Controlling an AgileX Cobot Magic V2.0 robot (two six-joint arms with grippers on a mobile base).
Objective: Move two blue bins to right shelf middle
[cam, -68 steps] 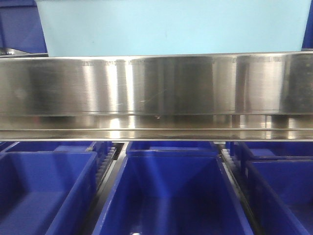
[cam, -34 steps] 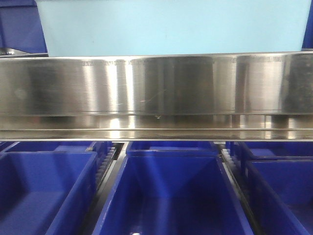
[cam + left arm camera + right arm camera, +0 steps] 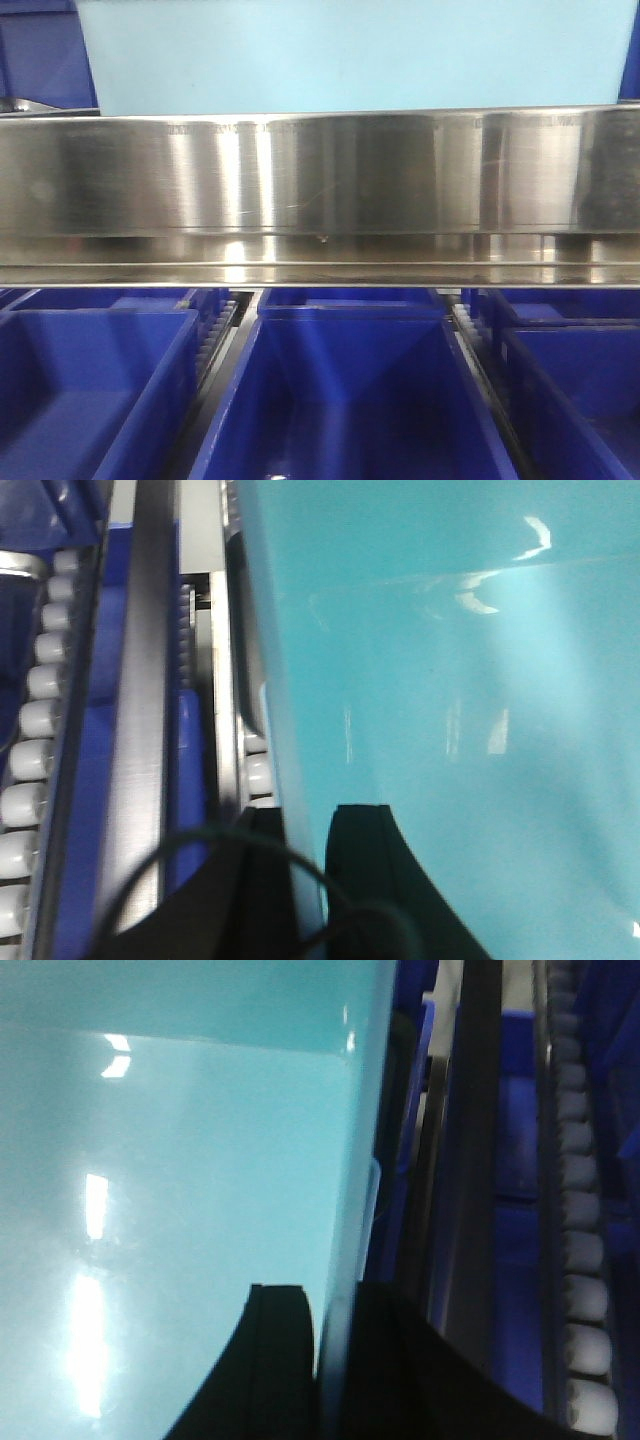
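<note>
Both left fingers (image 3: 370, 880) and right fingers (image 3: 280, 1360) pinch pale-blue bin (image 3: 350, 50) walls; bin top cropped, base behind steel rail (image 3: 320, 180).

Light: bright, even | Glare: vertical streaks on steel shelf rail (image 3: 320, 175); white lamp hotspots on pale bin (image 3: 480, 590) | Shadow: dark strip beneath the rail | Focus: front view sharp; both wrist views soft, rollers (image 3: 40, 720) smeared

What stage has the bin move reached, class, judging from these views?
Done: nothing shows a bin delivered yet. In hand: the left tool and right tool each pinch a side wall of the light bin, seen above the steel rail. Left: setting it on the right shelf, then the second bin; dark bins lie below.
</note>
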